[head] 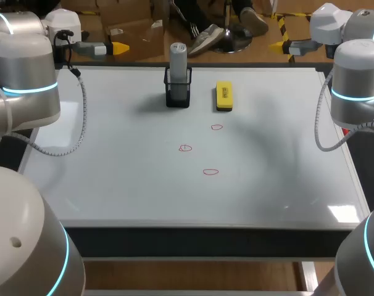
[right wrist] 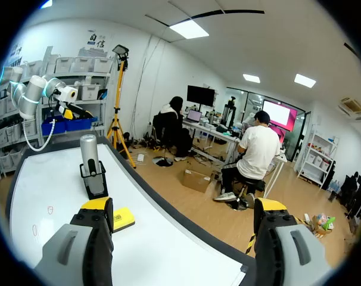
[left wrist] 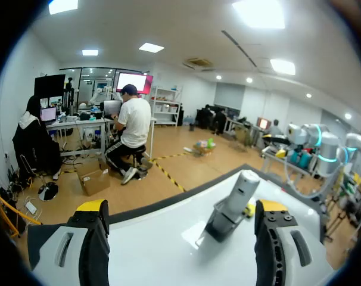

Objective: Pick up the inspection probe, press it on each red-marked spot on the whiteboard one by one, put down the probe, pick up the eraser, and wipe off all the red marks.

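Noted inspection probe (head: 178, 57) standing upright in black mesh holder (head: 178, 95) near far edge of surface (head: 113, 179), with yellow eraser (head: 224, 97) just beside it toward the right edge and three red marks (head: 185, 148) near the middle. Found left end effector (left wrist: 181, 207) and right end effector (right wrist: 183, 205) with fingers apart and empty, at the far corners. Judged probe stiff, light and smooth-barrelled, possibly slippery; best gripped on exposed upper barrel above holder rim and drawn straight up to avoid tipping the holder.

Glossy white whiteboard (head: 144, 185), matt grey probe (head: 178, 57), black mesh holder (head: 178, 92), yellow plastic eraser (head: 223, 96)
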`<state>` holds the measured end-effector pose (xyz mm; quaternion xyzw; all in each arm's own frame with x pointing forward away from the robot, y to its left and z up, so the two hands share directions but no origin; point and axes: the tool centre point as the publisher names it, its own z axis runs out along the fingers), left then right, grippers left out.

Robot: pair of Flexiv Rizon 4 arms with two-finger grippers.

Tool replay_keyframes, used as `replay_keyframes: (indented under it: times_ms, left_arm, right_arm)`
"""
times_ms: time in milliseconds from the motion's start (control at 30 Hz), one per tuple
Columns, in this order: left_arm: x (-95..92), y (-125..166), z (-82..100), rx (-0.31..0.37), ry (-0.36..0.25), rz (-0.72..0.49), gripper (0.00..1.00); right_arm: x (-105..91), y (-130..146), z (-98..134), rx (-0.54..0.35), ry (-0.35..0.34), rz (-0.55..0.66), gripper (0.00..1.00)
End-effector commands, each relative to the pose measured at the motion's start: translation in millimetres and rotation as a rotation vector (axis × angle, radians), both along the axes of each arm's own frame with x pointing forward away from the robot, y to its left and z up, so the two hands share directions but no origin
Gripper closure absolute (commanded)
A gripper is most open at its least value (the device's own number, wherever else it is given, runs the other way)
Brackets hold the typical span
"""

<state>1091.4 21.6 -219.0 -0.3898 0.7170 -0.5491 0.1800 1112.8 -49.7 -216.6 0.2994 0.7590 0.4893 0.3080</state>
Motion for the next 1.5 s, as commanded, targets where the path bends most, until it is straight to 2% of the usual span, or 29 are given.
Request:
replay_keyframes:
  times_ms: [33, 400, 467, 533, 600, 767, 1067, 1500]
  left_arm:
    - [-0.2, 0, 1.1, 0.001, 0.004, -0.002, 0.0]
    - [-0.2, 0, 1.1, 0.001, 0.004, -0.002, 0.0]
    - [-4.7, -4, 3.3, -0.046, -0.037, -0.082, 0.0]
    - [-7.6, -8, 4.2, -0.041, -0.062, -0.125, 0.0]
    - [-10.1, -11, 4.8, -0.076, -0.08, -0.186, 0.0]
    - [-14.5, -21, 3.8, -0.107, -0.121, -0.319, 0.0]
    - [-20.2, -42, 1.5, -0.25, -0.151, -0.501, 0.0]
    - [-29.5, -92, -11.6, -0.331, -0.164, -0.687, 0.0]
  right_arm:
    - [0.5, 0, 0, 0.0, 0.001, 0.001, 0.0]
    - [0.5, 0, 0, 0.0, 0.001, 0.001, 0.0]
    - [0.5, 0, 0, 0.0, 0.001, 0.001, 0.0]
    - [0.5, 0, 0, 0.0, 0.001, 0.001, 0.0]
    - [0.5, 0, 0, 0.0, 0.001, 0.001, 0.0]
    - [0.5, 0, 0, 0.0, 0.001, 0.001, 0.0]
    - [0.5, 0, 0, 0.0, 0.001, 0.001, 0.0]
    - [0.5, 0, 0, 0.0, 0.001, 0.001, 0.0]
